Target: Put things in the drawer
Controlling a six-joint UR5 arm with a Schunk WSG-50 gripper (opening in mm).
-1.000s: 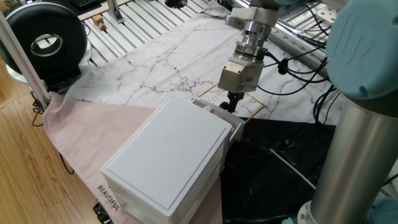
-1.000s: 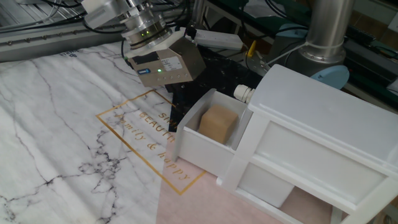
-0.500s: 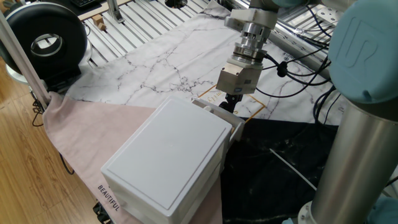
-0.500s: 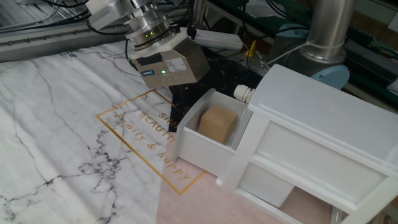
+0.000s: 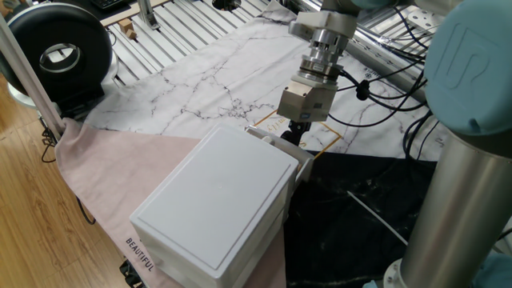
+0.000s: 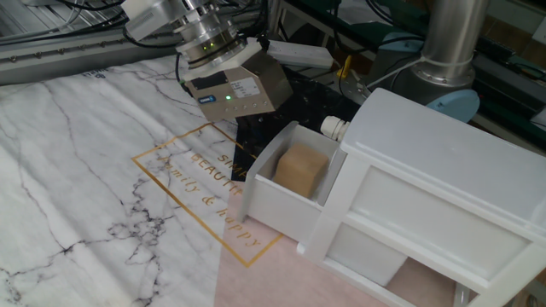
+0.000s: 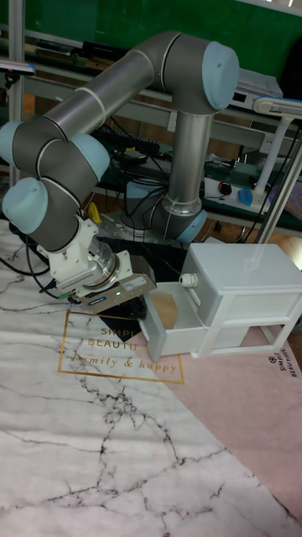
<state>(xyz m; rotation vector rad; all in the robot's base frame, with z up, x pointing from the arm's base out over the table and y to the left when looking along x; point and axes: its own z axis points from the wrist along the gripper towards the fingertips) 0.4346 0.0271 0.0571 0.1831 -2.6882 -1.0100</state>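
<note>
The drawer (image 6: 271, 207) stands pulled out of the white cabinet (image 6: 426, 188) toward the marble cloth. A light-brown wooden cube (image 6: 299, 168) rests inside it, free of the gripper. My gripper (image 5: 297, 133) hangs fingers-down just outside the drawer's front panel, over the black cloth, close to or touching the panel. The dark fingers blend into the cloth, so I cannot tell how the jaws stand. In the tall fixed view the cube (image 7: 166, 310) sits in the drawer (image 7: 172, 342), with the gripper (image 7: 144, 307) at its left end.
A marble-pattern cloth with a gold-lettered square (image 6: 196, 183) lies left of the drawer. A pink cloth (image 5: 120, 172) lies under the cabinet. A black round device (image 5: 56, 52) sits at the far left. The arm's base column (image 6: 452, 38) and cables stand behind the cabinet.
The gripper has shifted a little toward the drawer's front panel. The cube and cabinet have stayed put; the drawer has barely moved, if at all.
</note>
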